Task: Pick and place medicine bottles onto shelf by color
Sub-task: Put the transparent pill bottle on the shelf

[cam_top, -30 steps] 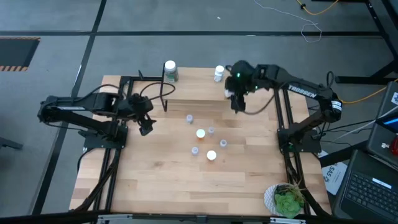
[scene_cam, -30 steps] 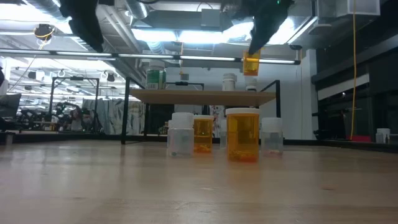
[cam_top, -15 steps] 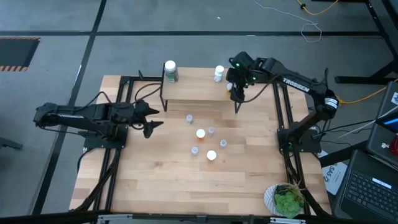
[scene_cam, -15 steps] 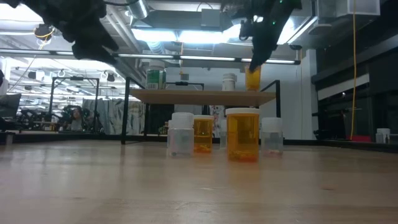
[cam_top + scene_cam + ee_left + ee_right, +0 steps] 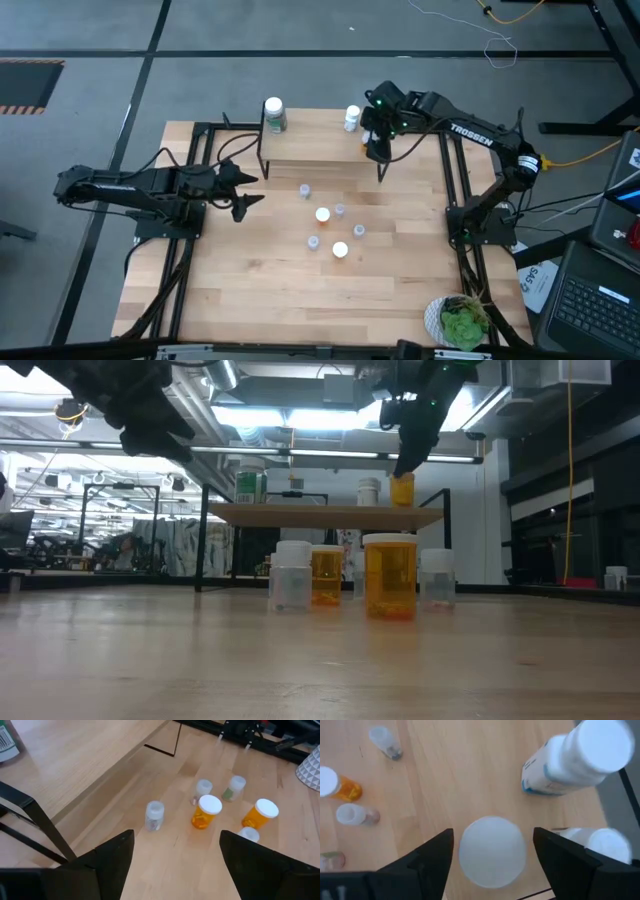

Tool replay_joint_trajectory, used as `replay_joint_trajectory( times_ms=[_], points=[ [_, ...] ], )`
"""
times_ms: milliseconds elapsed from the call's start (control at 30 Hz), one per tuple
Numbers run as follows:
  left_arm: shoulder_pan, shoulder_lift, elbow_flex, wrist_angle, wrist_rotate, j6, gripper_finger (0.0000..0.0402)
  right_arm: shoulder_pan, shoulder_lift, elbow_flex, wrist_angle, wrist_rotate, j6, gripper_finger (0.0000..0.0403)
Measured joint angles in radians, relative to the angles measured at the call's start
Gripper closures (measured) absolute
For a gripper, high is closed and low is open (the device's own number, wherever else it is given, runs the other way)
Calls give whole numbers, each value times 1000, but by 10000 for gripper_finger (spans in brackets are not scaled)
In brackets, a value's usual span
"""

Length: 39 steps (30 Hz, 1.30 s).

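Observation:
The light wood shelf (image 5: 310, 148) stands at the table's far side. A green-labelled bottle (image 5: 273, 113) stands on its left end and two white bottles (image 5: 352, 117) near its right end. My right gripper (image 5: 492, 862) points down over the right end, open. Its fingers stand on either side of the white cap (image 5: 491, 851) of an orange bottle (image 5: 402, 491), with a gap on each side. That bottle stands upright on the shelf top. My left gripper (image 5: 248, 190) is open and empty beside the shelf's left legs. Two orange bottles (image 5: 323, 214) and several small clear ones (image 5: 340, 210) stand on the table.
The loose bottles cluster at mid-table in front of the shelf, and show in the left wrist view (image 5: 205, 812). A potted green plant (image 5: 460, 320) stands at the near right corner. The white bottle (image 5: 575, 760) stands close beside my right gripper.
My right gripper has gone down and a little toward the far edge with the orange bottle, which has come from above the shelf's right end to stand on it. My left gripper has tipped from pointing steeply down to a shallower slant, and has held still for the last half second.

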Motion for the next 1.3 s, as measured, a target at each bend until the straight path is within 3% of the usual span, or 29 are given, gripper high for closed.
replay_joint_trajectory(
  times_ms=[267, 500, 633, 767, 1167, 1300],
  points=[
    [0, 0, 0, 7, 0, 5, 113, 11, 0, 154, -108, -11, 56, 129],
    [0, 0, 1, 6, 0, 2, 113, 106, -3, 255, -270, -216, 117, 128],
    [0, 0, 1, 6, 0, 0, 113, 197, -5, 219, -282, -233, 150, 128],
    [0, 0, 1, 5, 7, -16, 113, 289, -5, 152, -262, -188, 191, 128],
    [0, 0, 1, 4, 35, -18, 113, 546, -5, -62, -166, 87, 506, 128],
    [0, 0, 1, 4, 35, -18, 113, 601, -5, -158, -52, 105, 607, 128]
  ],
)
